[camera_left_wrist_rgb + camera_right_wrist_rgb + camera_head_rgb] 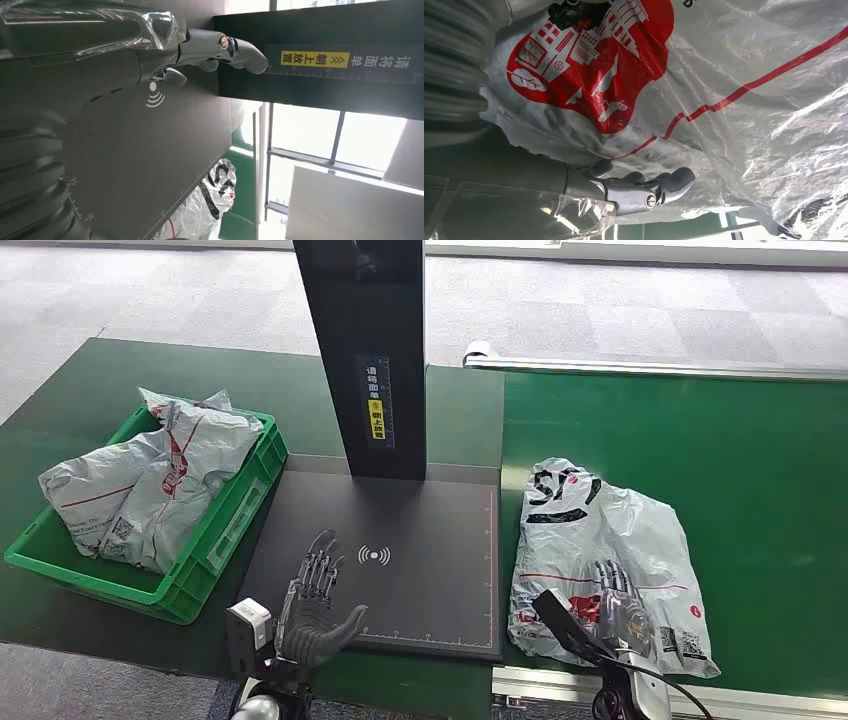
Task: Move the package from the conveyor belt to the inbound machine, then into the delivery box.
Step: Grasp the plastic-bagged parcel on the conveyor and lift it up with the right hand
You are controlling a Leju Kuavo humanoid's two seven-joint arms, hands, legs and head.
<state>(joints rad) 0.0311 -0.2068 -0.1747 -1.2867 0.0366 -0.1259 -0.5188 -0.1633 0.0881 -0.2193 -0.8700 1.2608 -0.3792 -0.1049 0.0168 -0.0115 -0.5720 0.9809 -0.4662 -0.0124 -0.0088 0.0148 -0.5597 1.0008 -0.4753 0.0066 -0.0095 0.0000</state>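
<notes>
The package (600, 530) is a grey plastic mailer with red and black print, lying flat on the green conveyor belt (760, 470) to the right of the inbound machine. My right hand (618, 602) lies over its near end with the fingers stretched out; in the right wrist view the fingers (649, 187) sit against the crinkled bag (734, 75) without closing on it. My left hand (315, 600) hovers open over the near left part of the black scanning plate (430, 530), holding nothing. The left wrist view shows the left hand (200, 50), the plate (150, 150) and the package (210, 200) beyond its edge.
A green delivery box (215, 540) at the left holds other grey mailers (150, 480). The machine's black post (365, 350) rises at the back of the plate. A metal rail (650, 367) bounds the belt's far side.
</notes>
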